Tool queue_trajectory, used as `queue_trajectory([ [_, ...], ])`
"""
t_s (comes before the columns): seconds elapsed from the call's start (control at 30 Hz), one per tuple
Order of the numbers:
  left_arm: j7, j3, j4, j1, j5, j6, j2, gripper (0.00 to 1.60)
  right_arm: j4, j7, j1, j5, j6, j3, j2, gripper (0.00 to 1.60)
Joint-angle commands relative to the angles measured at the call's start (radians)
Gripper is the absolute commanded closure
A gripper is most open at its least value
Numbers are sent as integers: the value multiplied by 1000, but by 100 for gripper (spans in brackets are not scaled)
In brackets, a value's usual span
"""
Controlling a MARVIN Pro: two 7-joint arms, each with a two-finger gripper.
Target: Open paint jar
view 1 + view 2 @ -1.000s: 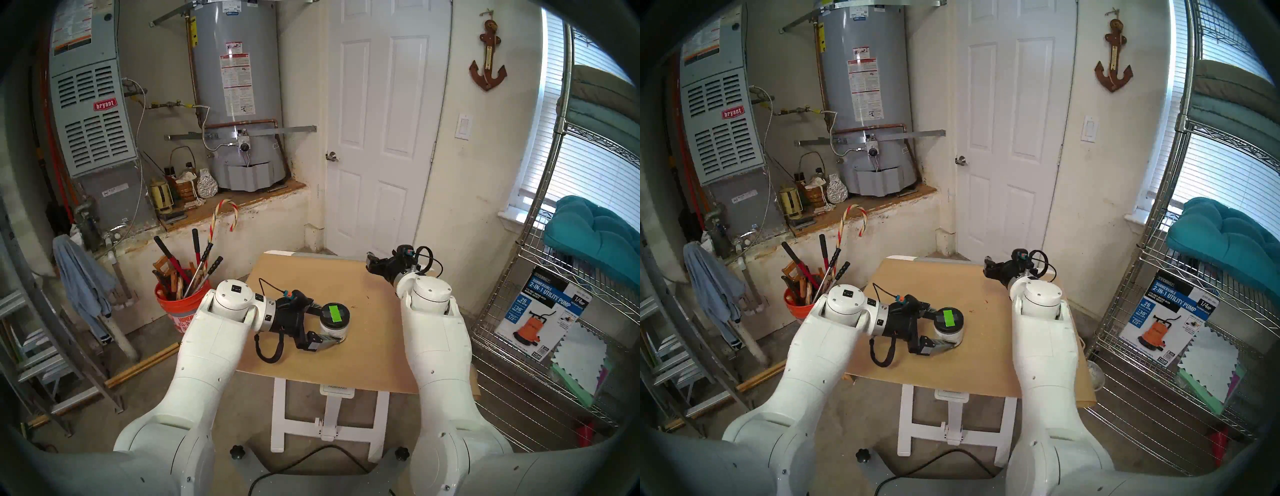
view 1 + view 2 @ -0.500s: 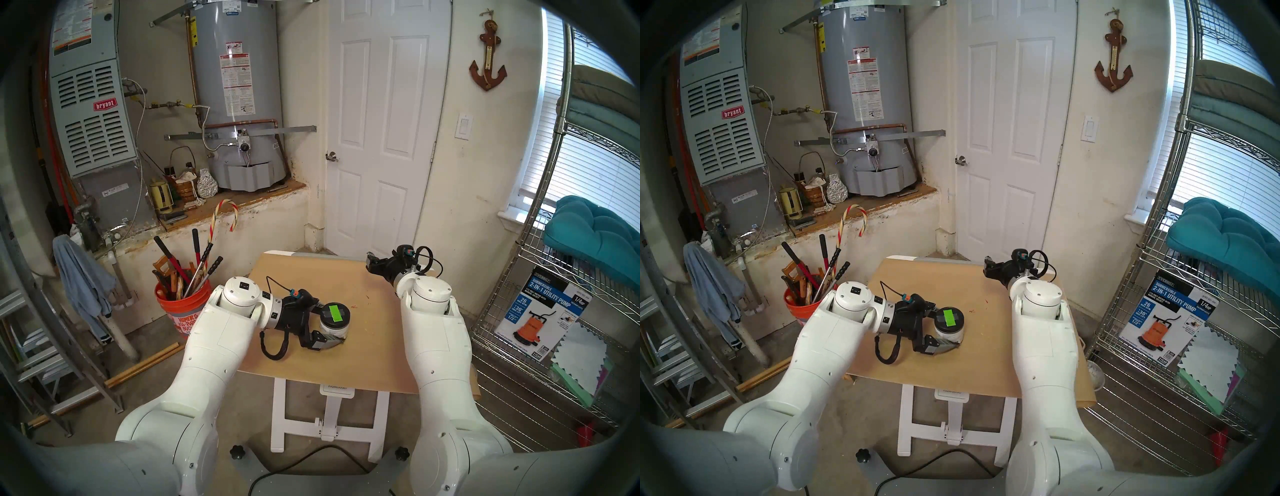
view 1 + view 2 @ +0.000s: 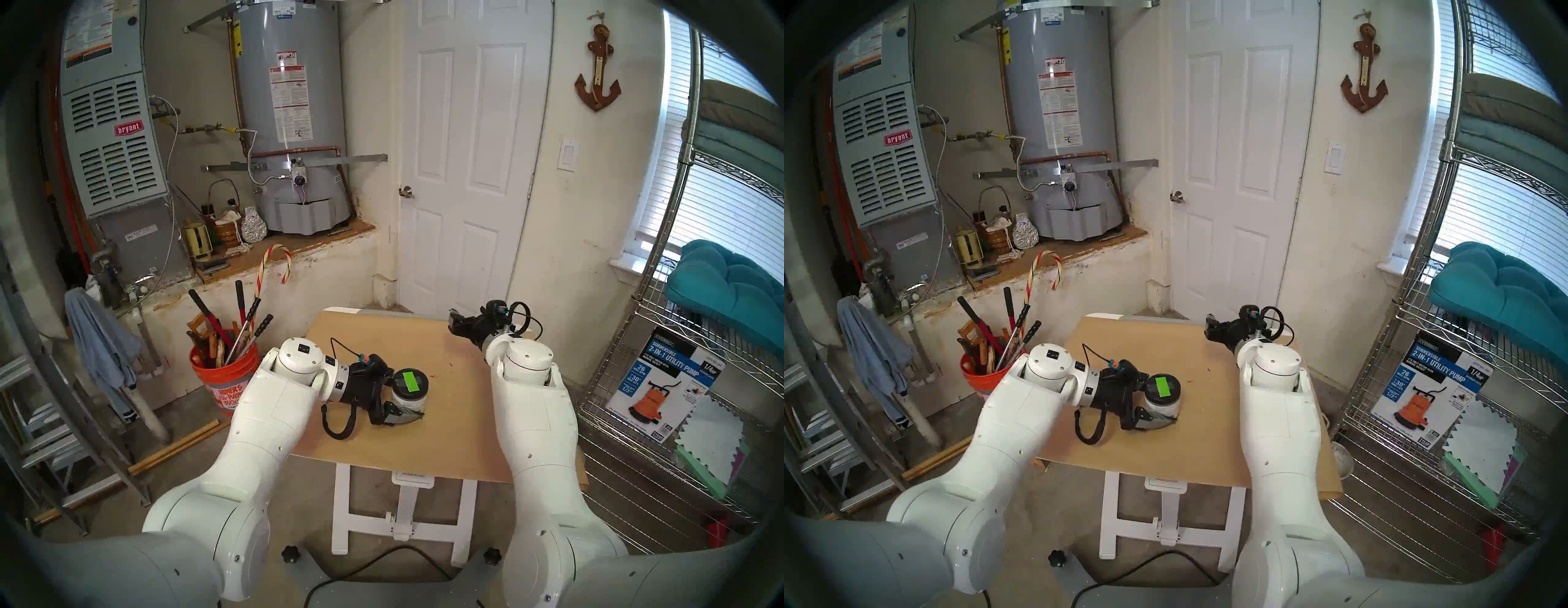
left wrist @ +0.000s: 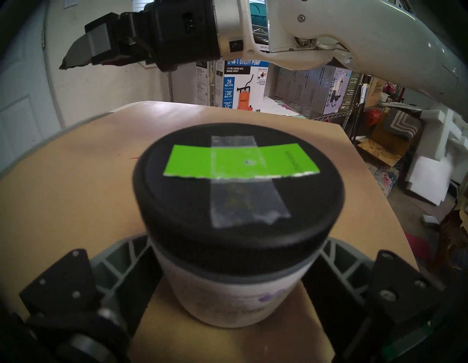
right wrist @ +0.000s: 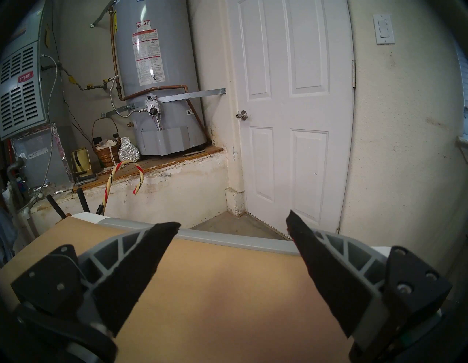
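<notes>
Utility room: white door (image 3: 466, 148), grey water heater (image 3: 288, 114), wire shelving (image 3: 687, 382), bright window (image 3: 721, 178).

Paint jar (image 4: 235, 291): matt black plastic lid (image 4: 238, 202), glossy clear tape (image 4: 243, 197) over green strip (image 4: 238, 161); tabletop (image 3: 445, 424): matt brown board.

I saw daylight glare from the window (image 3: 717, 170) at three o'clock; fisheye rims were dark, the left wrist view blurred.

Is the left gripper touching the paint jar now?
Touching. In the left wrist view, both fingers of the left gripper press against the paint jar body below its lid.
</notes>
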Motion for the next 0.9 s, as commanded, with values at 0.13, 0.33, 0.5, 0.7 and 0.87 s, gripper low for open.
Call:
queue_trajectory([
  [0.13,21,-10,47,-80,4,-18,-1,117,-21,0,18,0,-4,-3,0,0],
  [0.33,68,-11,141,-140,16,-44,-8,115,-20,0,19,0,-4,-3,0,0],
  [0.5,105,-11,209,-185,26,-67,-16,124,-20,0,19,0,-4,-3,0,0],
  [0.7,96,3,288,-243,44,-96,-13,160,-20,0,19,0,-4,-3,0,0],
  [0.87,74,15,328,-274,55,-112,-6,160,-20,0,18,0,-4,-3,0,0],
])
